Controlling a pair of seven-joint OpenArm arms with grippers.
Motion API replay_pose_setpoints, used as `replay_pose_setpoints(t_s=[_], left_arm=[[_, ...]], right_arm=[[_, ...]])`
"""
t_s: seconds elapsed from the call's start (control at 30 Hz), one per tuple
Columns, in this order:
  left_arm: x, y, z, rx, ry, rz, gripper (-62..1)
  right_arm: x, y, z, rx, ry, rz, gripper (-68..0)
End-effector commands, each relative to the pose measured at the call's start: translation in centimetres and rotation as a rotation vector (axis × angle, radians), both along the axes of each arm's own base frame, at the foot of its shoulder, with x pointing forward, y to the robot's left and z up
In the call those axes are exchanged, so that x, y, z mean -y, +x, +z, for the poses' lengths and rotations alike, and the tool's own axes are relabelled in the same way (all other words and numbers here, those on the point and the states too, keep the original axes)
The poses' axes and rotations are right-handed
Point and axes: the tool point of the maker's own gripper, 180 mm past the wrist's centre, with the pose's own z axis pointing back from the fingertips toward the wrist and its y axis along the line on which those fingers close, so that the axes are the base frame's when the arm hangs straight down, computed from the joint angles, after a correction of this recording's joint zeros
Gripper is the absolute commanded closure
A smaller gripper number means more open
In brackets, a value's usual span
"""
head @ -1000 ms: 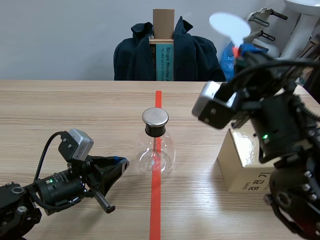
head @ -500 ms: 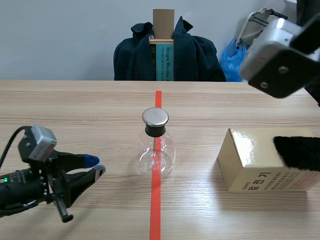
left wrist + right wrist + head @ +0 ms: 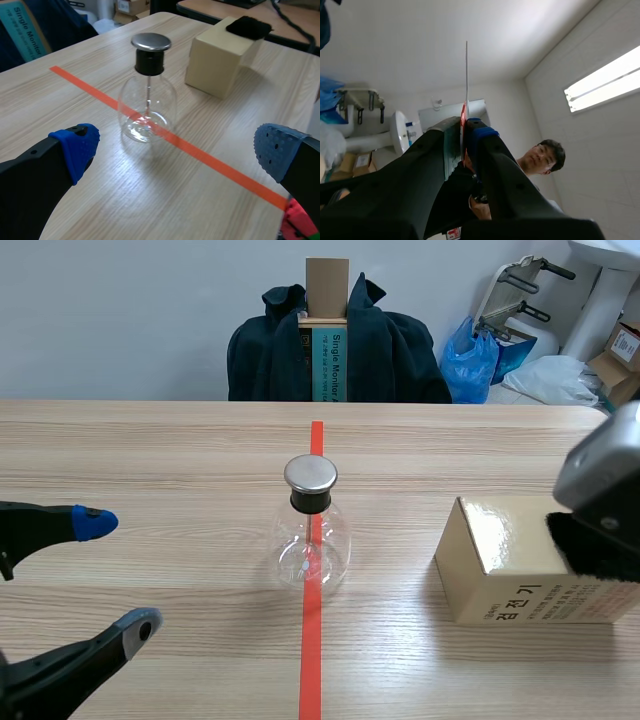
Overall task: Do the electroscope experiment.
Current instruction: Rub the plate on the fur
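Observation:
The electroscope, a clear glass flask (image 3: 311, 540) with a metal cap (image 3: 311, 474), stands on the orange tape line in the middle of the table. My left gripper (image 3: 115, 575) is open wide at the near left, well short of the flask (image 3: 147, 102), which stands ahead of its blue pads (image 3: 76, 146). My right gripper (image 3: 464, 132) points up toward the ceiling, shut on a thin white disc (image 3: 466, 75) seen edge on, with a red base. In the scene view only a grey part of the right arm (image 3: 600, 475) shows at the right edge.
A gold cardboard box (image 3: 500, 565) sits to the right of the flask with a black cloth (image 3: 595, 545) on top. A chair with a dark jacket (image 3: 335, 345) stands across the table. A person (image 3: 540, 160) appears in the right wrist view.
My left gripper has opened wide and drawn back toward the near left corner. The right arm has lifted up and out with the white disc, uncovering the box and cloth.

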Motion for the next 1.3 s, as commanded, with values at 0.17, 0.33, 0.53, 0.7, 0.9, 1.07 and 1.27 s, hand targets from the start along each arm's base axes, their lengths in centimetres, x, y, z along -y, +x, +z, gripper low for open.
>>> replay_pose_setpoints(t_s=[0.17, 0.33, 0.53, 0.7, 0.9, 1.07, 1.27], left_arm=[[-0.3, -2.0, 2.7, 0.016, -0.054, 0.015, -62.3], [0.1, -2.7, 3.6, 0.025, -0.047, 0.002, -62.3], [0.1, -2.6, 3.8, 0.035, -0.039, 0.008, -62.3], [0.1, -2.6, 3.8, 0.036, -0.039, 0.008, -62.3], [-0.1, -2.4, 3.8, 0.045, -0.040, 0.033, -62.3], [0.0, -2.4, 3.7, 0.049, -0.043, 0.047, -62.3], [0.0, -2.4, 3.6, 0.054, -0.028, 0.044, -62.3]], right_arm=[[1.3, -2.2, -5.3, -0.149, -0.044, -0.011, -0.7], [2.7, -3.7, -9.6, -0.276, -0.085, -0.030, -0.7], [4.6, -4.9, -13.4, -0.383, -0.110, -0.060, -0.7], [5.7, -5.6, -15.0, -0.432, -0.113, -0.078, -0.7], [7.0, -4.9, -16.0, -0.438, -0.117, -0.111, -0.7], [7.4, -4.4, -17.2, -0.450, -0.141, -0.089, -0.7], [7.4, -4.1, -19.4, -0.482, -0.170, -0.044, -0.7]])
